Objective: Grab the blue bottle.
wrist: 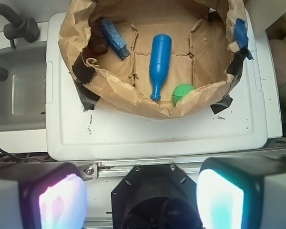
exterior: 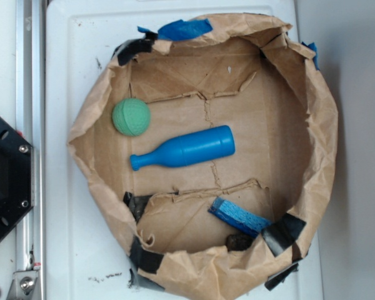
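Observation:
The blue bottle [exterior: 186, 150] lies on its side in the middle of a brown paper-lined bin [exterior: 312, 150], its narrow neck toward the left. In the wrist view the blue bottle [wrist: 159, 62] points its neck down toward me, far ahead. My gripper [wrist: 141, 202] hangs well back from the bin, above the robot's black base, open with nothing between its fingers [wrist: 62, 202]. The gripper does not show in the exterior view.
A green ball [exterior: 131, 117] rests beside the bottle's neck. A flat ridged blue piece [exterior: 239, 216] and a dark lump [exterior: 239, 242] lie at the bin's left wall in the wrist view. The bin stands on a white lid [wrist: 148, 133]; a grey sink [wrist: 19, 90] lies to the left.

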Robot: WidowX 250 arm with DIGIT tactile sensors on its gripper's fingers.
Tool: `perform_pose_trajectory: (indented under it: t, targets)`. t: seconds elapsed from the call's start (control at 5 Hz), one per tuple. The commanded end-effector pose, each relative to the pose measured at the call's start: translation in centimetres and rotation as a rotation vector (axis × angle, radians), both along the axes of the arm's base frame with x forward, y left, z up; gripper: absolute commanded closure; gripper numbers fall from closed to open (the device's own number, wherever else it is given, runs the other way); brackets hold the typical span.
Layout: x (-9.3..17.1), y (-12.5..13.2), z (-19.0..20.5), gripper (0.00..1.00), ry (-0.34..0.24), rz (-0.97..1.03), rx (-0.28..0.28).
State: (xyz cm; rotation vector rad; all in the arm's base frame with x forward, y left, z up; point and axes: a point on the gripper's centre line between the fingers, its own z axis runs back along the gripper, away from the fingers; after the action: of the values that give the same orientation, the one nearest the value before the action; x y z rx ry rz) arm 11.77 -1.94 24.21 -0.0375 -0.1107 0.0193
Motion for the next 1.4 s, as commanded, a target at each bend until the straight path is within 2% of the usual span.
perform_pose_trajectory:
  t: [0.0,0.2,1.0,1.2]
  targets:
    - [0.0,0.0,0.0,0.00,0.000,0.000,0.000]
    - [3.9,-0.7,-0.6,0.00,-0.050,0.007,0.028]
    - [3.9,-0.7,-0.6,0.00,-0.050,0.007,0.028]
    - [7.9,0.3,-2.7,0.00,-0.050,0.033,0.016]
